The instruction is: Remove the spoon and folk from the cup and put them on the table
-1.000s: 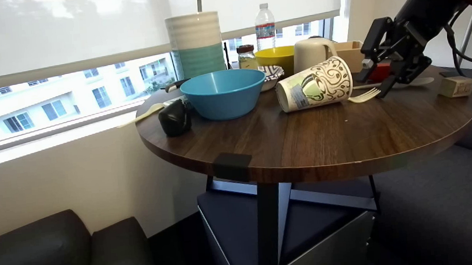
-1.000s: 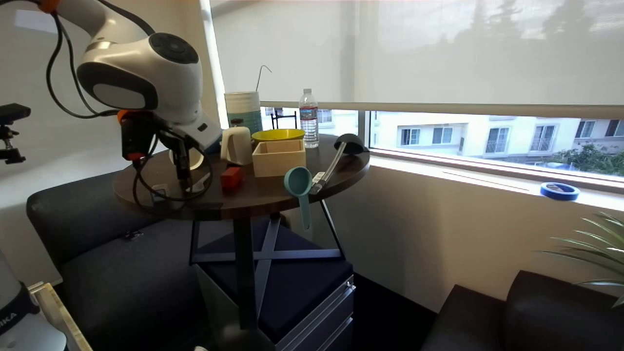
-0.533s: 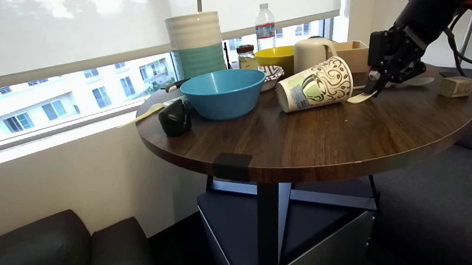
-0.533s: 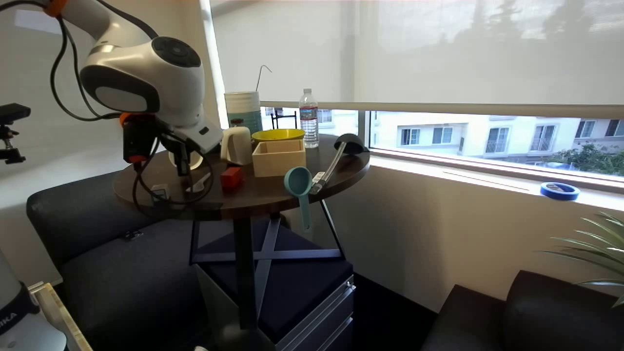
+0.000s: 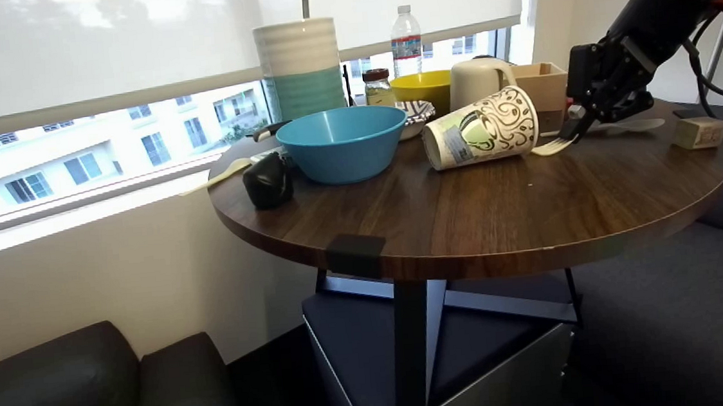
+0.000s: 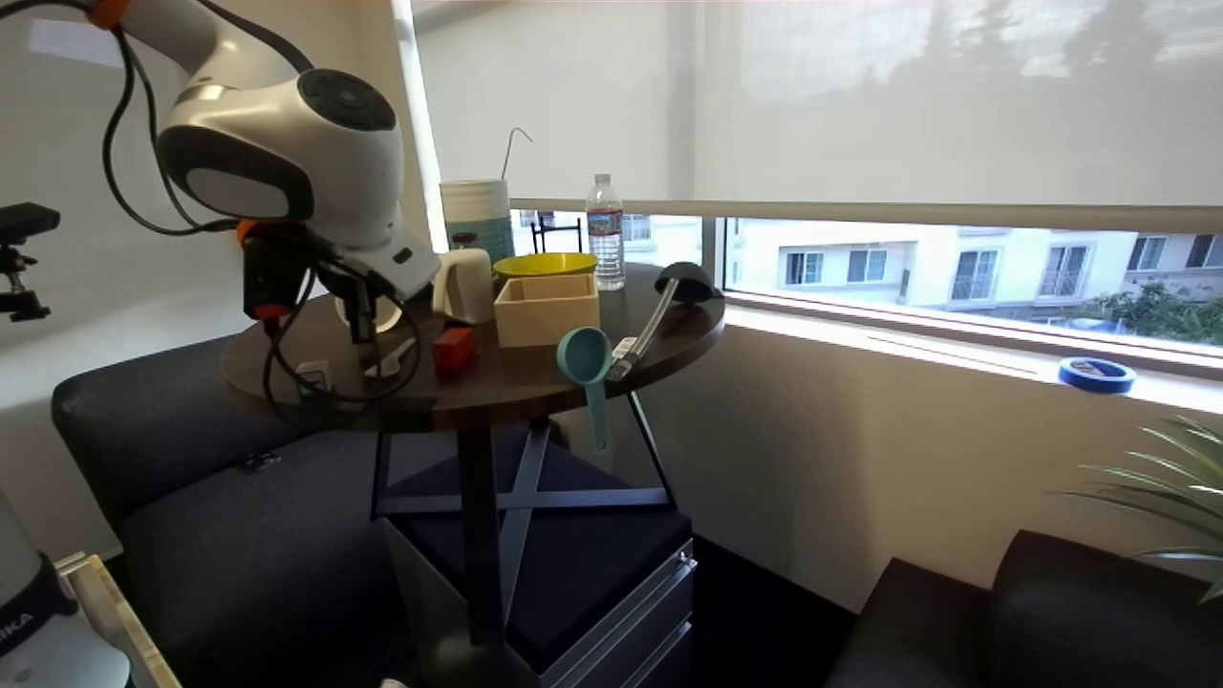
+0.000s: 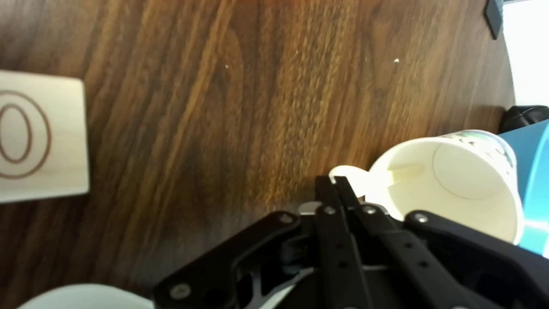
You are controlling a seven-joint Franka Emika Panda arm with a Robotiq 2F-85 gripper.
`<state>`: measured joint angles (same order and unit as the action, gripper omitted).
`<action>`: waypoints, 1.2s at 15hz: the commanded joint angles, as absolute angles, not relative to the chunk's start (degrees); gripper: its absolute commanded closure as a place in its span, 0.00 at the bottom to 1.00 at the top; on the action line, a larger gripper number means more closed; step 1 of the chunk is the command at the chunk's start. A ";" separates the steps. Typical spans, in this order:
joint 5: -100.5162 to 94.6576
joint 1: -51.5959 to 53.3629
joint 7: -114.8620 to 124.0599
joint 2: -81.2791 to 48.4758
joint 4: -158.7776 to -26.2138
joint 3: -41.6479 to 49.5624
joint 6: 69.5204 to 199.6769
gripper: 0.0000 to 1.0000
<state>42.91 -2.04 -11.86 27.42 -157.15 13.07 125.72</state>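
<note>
The patterned cream cup [image 5: 491, 129] lies on its side on the round wooden table [image 5: 465, 214]; its mouth [image 7: 463, 180] faces me in the wrist view. A pale fork [image 5: 548, 148] pokes out of that mouth, tines outward, and part of its handle shows inside the cup. At the tine end my gripper [image 7: 332, 178] is closed, with a thin white edge of the fork between the fingertips. The same gripper [image 5: 574, 134] sits low over the tabletop in an exterior view. Outside the cup, a pale spoon [image 5: 642, 124] lies flat on the table behind the gripper.
Left of the cup stand a blue bowl [image 5: 344, 146] and a black object [image 5: 267, 181]. Behind are a white pitcher [image 5: 478, 84], a yellow bowl [image 5: 423, 89] and a wooden box [image 6: 547, 315]. A red block [image 6: 454, 350] and a small wooden cube [image 5: 699, 132] are near the gripper.
A second ago the fingers stood apart around the fork's tines; they have since closed on them. The gripper has come slightly toward the cup, and the cup has shifted a little.
</note>
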 commanded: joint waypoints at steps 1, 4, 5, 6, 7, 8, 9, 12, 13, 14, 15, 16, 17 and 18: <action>43.05 -4.03 -13.48 29.69 -157.04 13.44 122.02 0.99; 40.77 -6.29 -13.58 32.82 -157.45 13.84 118.46 0.99; 39.66 -7.39 -13.25 33.75 -157.53 13.83 117.47 0.99; 38.72 -8.46 -13.01 34.62 -157.45 14.04 116.44 0.99; 37.61 -9.49 -12.82 35.39 -157.29 14.27 115.50 0.99; 36.50 -10.45 -12.78 36.42 -157.36 14.63 114.53 0.99; 35.67 -11.24 -12.89 37.55 -157.38 15.14 113.48 0.99; 33.45 -13.11 -13.97 40.45 -157.43 17.24 109.84 0.99; 32.48 -13.68 -14.29 41.26 -157.37 17.95 108.54 0.99; 31.58 -14.27 -14.48 41.92 -157.30 18.65 107.22 0.99; 30.61 -14.90 -14.31 42.18 -157.25 19.20 106.11 0.99; 29.65 -15.50 -14.01 42.45 -157.15 19.69 105.14 0.99; 28.88 -16.10 -13.91 42.65 -157.10 20.33 104.28 0.99; 28.09 -16.78 -13.88 43.06 -157.09 20.89 103.78 0.99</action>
<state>30.83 -14.81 -14.14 41.04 -157.11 19.61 106.66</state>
